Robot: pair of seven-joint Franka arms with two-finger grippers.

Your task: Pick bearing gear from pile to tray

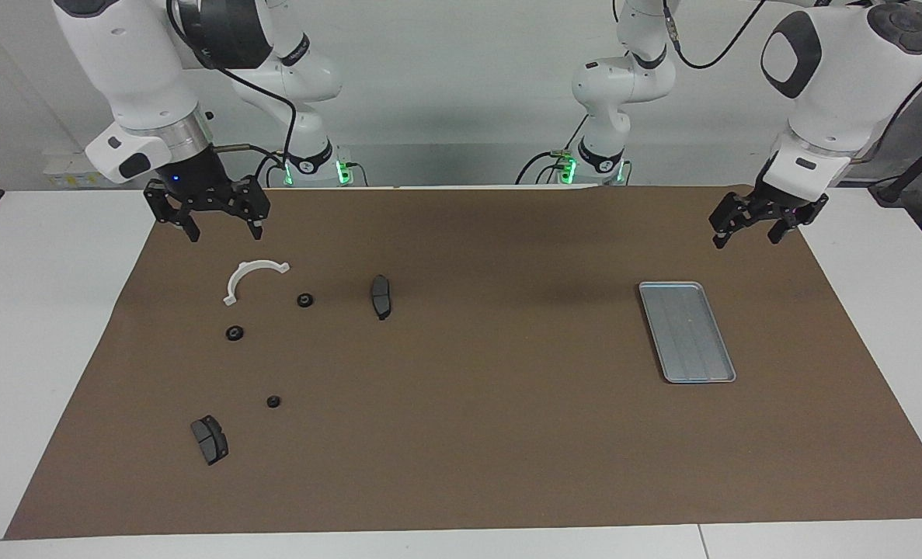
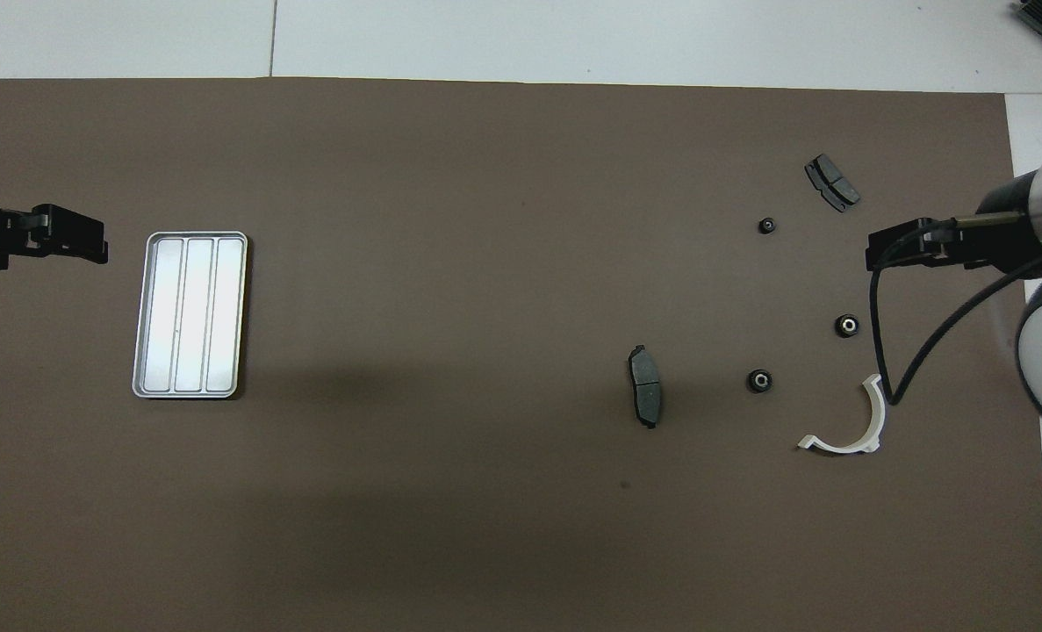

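Grippers first: we see the right gripper (image 1: 224,221) up in the air with its fingers spread wide and nothing between them, over the brown mat (image 1: 476,435) just by the white curved bracket (image 1: 252,278). The left gripper (image 1: 752,229) hangs over the mat's corner at the left arm's end, near the tray (image 1: 723,379), and its fingers are spread apart too, with nothing in them. Under the right gripper lies the pile, all loose bits at the right arm's end of the bench (image 1: 41,326). The white bracket lies flat there. Just beside it is a small black ring (image 1: 305,300), and a second black ring (image 1: 234,333) sits a bit farther from the robots. A third black ring (image 1: 273,401) lies farther out again. One dark brake pad (image 1: 381,296) rests near the first ring, more toward the middle of the mat. The other brake pad (image 1: 210,439) is the farthest bit from the robots, near the third ring. The silver tray lies flat on the mat, well apart from the pile, and we see only its ribs inside it.
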